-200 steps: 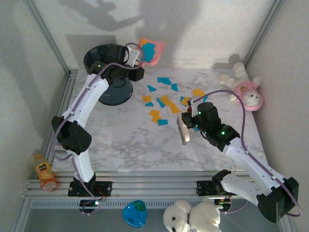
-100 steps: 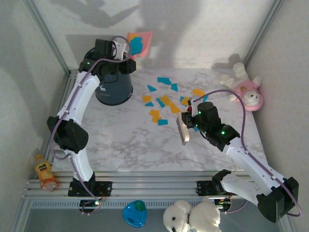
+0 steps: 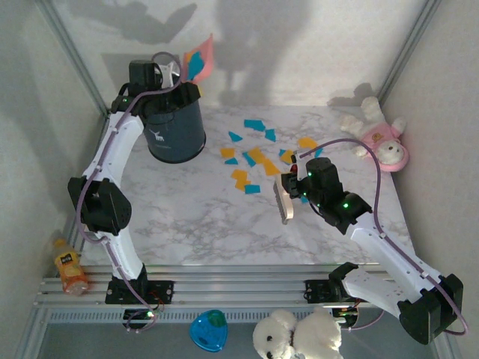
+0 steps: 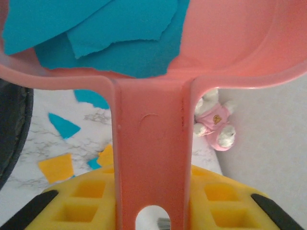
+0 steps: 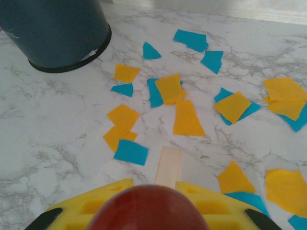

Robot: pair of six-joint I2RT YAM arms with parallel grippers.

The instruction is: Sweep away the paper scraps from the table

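Observation:
My left gripper is shut on the handle of the pink dustpan, held tilted in the air above the dark blue bin at the back left. In the left wrist view my left gripper clamps the dustpan handle, and teal paper scraps lie in the pan. More teal and orange paper scraps are scattered over the middle and right of the marble table. My right gripper is shut on a brush just in front of them; its beige head hovers by the scraps.
A pink-and-white plush toy sits at the table's back right corner. A juice bottle lies beyond the left edge. A white plush and a blue object sit below the front rail. Walls close in on three sides.
My left arm has swung the dustpan left and upward to above the bin and tipped it more on edge. The right arm and brush have stayed put.

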